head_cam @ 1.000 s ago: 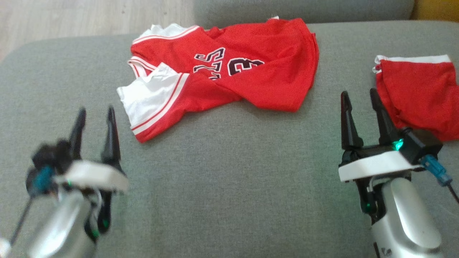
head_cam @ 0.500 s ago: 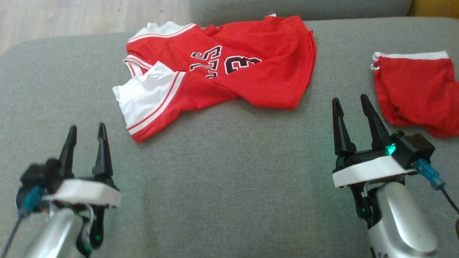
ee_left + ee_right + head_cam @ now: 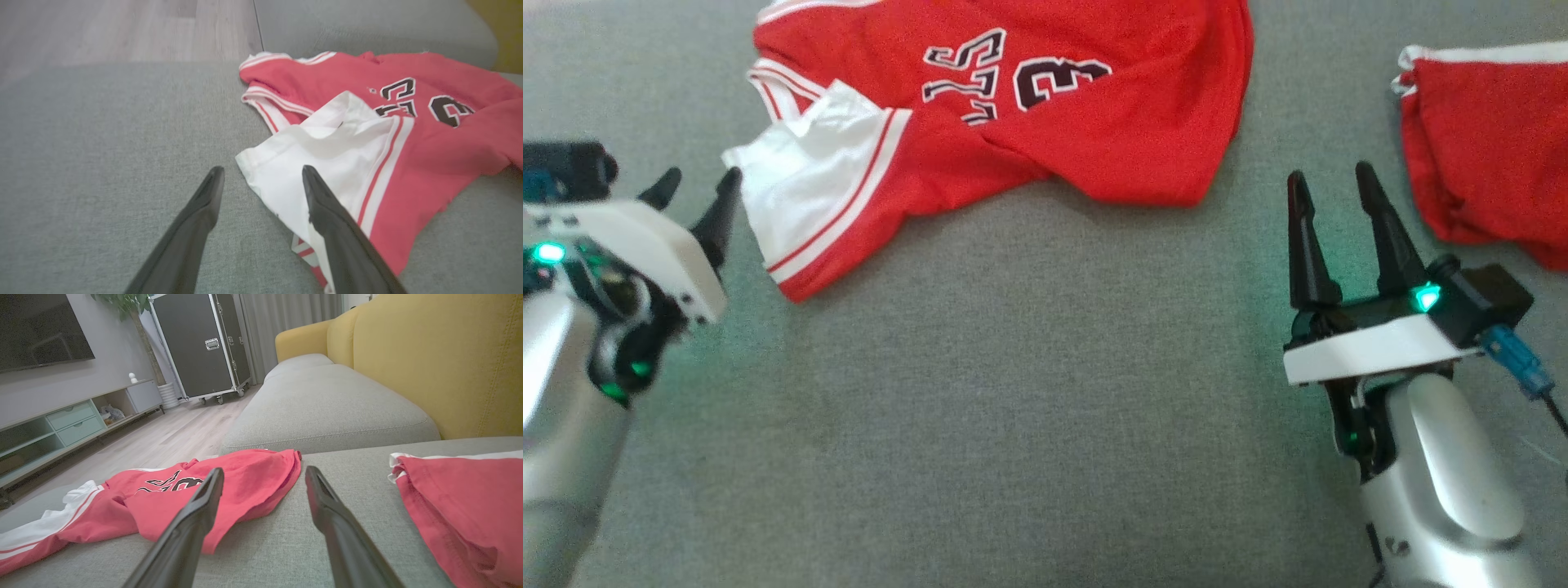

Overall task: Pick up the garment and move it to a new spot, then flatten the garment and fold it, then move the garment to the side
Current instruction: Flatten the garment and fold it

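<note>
Looking on from beside the sofa, I'd say the first step is in hand: the pick-up hasn't happened yet. The red jersey (image 3: 1086, 106) lies rumpled on the grey seat cushion (image 3: 1013, 392), numbers up, with its white sleeve panel (image 3: 809, 188) flopped towards the robot's left. The left gripper (image 3: 698, 184) sits just beside that white edge with its fingers spread wide and nothing between them. In the left wrist view one finger overlaps the hem, but I can't tell if it touches. The right gripper (image 3: 1330, 184) hovers equally wide and empty between the jersey and a second red garment (image 3: 1486, 139). Next, I'd guess, the left fingers need to straddle the white hem and pinch it.
</note>
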You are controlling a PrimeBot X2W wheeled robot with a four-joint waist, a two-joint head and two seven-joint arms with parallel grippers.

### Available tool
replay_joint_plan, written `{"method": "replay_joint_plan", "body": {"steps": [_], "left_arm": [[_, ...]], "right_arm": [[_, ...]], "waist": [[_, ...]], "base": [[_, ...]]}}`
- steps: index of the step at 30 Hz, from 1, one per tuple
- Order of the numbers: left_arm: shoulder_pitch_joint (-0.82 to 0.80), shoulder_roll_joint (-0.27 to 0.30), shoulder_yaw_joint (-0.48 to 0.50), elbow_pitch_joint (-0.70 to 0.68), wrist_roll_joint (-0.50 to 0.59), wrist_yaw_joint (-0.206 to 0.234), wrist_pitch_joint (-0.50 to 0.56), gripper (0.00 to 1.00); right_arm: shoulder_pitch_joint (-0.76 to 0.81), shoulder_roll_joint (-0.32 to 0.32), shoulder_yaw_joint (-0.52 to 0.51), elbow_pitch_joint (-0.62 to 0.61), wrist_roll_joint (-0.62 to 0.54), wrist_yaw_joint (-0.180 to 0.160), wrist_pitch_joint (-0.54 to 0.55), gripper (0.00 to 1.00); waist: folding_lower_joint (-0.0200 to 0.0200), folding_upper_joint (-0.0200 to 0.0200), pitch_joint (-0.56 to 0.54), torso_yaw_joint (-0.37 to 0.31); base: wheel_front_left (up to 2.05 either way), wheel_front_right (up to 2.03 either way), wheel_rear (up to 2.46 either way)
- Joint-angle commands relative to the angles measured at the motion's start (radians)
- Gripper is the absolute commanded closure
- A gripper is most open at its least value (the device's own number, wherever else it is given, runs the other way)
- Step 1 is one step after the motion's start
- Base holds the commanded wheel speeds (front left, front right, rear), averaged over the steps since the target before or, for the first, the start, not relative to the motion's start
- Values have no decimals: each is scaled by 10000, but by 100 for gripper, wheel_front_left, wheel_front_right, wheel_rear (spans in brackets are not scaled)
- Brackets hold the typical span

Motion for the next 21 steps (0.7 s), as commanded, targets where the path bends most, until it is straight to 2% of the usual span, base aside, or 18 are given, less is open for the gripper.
{"method": "replay_joint_plan", "body": {"steps": [1, 6, 12, 21], "left_arm": [[-745, 609, 378, 3, -171, -112, 417, 0], [-1644, 758, 214, 894, -357, -393, 1463, 0], [-2055, 679, 296, 1555, -731, -571, 1823, 0], [-2663, 773, 173, 2384, -713, -667, 2143, 0]], "right_arm": [[-346, 53, 218, -389, -37, -9, -63, 0], [-537, 53, 160, -459, 36, -9, -63, 0], [-600, 53, 170, -431, 73, -9, -63, 0], [-762, 53, 77, -528, 46, -9, -63, 0]], "waist": [[-2, -1, 407, -145], [-2, -1, 801, -312], [-2, -1, 942, -500], [-2, -1, 1266, -669]], "base": [[0, 0, 0], [0, 0, 0], [0, 0, 0], [0, 0, 0]]}}
